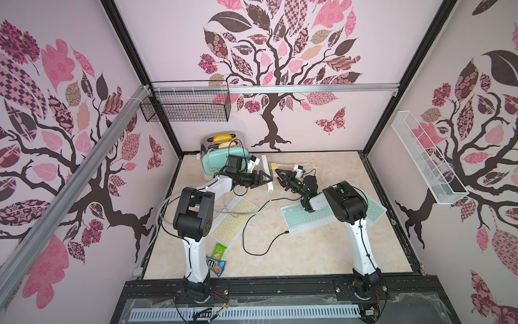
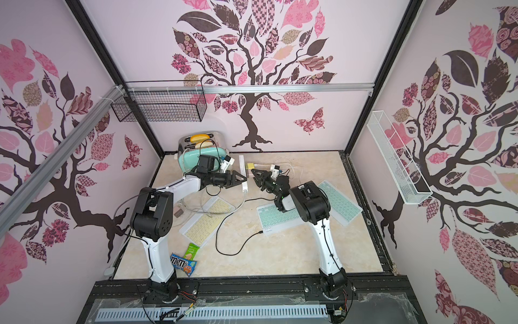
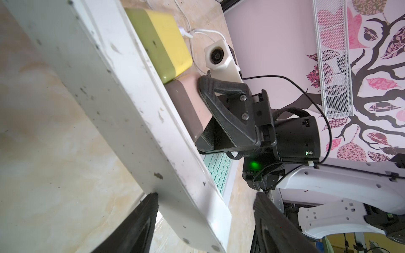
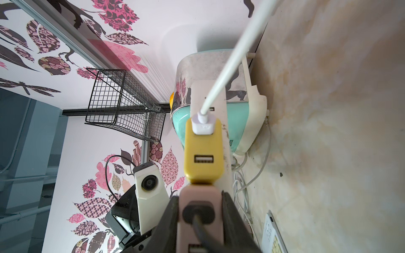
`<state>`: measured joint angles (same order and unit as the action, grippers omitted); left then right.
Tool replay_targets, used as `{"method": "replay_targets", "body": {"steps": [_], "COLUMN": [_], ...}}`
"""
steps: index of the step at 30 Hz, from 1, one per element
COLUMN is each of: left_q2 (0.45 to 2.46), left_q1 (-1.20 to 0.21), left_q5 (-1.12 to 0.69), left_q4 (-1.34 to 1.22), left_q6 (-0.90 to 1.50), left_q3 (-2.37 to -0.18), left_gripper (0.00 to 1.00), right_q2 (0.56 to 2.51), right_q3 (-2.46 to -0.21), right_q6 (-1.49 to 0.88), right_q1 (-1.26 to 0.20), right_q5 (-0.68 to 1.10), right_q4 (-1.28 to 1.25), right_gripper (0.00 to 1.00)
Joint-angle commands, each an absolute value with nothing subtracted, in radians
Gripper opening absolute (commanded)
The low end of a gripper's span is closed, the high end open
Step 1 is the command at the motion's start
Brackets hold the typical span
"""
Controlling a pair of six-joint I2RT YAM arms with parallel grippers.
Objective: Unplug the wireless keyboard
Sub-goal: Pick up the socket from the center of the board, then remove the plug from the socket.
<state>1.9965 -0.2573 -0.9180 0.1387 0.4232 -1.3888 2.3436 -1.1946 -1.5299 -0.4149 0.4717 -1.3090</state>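
Note:
A teal keyboard [image 1: 302, 217] [image 2: 276, 218] lies under my right arm, and a black cable [image 1: 260, 244] is plugged into its front edge. The cable runs to a pink charger [image 4: 200, 192] [image 3: 188, 103] that sits in the white power strip [image 1: 265, 161] [image 3: 122, 105]. My right gripper [image 1: 277, 171] [image 4: 199, 203] is shut on the pink charger, one finger [image 3: 228, 116] on each flat side. My left gripper [image 1: 269, 178] [image 3: 203, 221] stands open astride the strip's near end. One left finger [image 3: 140, 223] is against the strip's edge.
A yellow charger [image 4: 203, 153] with a white cable sits next to the pink one. A mint toaster [image 1: 224, 157] stands to the left of the strip. A yellow keyboard [image 1: 235, 221], a second teal keyboard [image 1: 375, 209] and snack packs [image 1: 217, 261] lie on the table.

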Motion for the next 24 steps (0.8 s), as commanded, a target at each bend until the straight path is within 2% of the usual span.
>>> {"method": "replay_targets", "body": {"steps": [1,12,14,24], "left_q2": [2.035,2.047,2.041,1.95], "left_q1": [-0.261,-0.261,-0.259,-0.247], "left_q5": [-0.927,-0.892,-0.894,-0.891], "left_q4": [0.128,0.106,0.077,0.062], "left_q6": [0.425,0.434,0.454,0.463], "left_q3": [-1.397,-1.402,-1.395,-1.358], "left_gripper": [0.72,0.71,0.68,0.21], "right_q2": [2.263,2.248,2.246,2.212], "right_q3": [-1.225,-1.217,-1.218,-1.184], "right_q6": [-1.553,-1.568,-1.568,-1.535], "right_q1": [-0.434,-0.437,-0.438,-0.438], "right_q5": [0.503,0.506,0.509,0.512], "right_q4": [-1.416,-1.415,-1.414,-1.395], "right_gripper": [0.0,0.0,0.0,0.0]}}
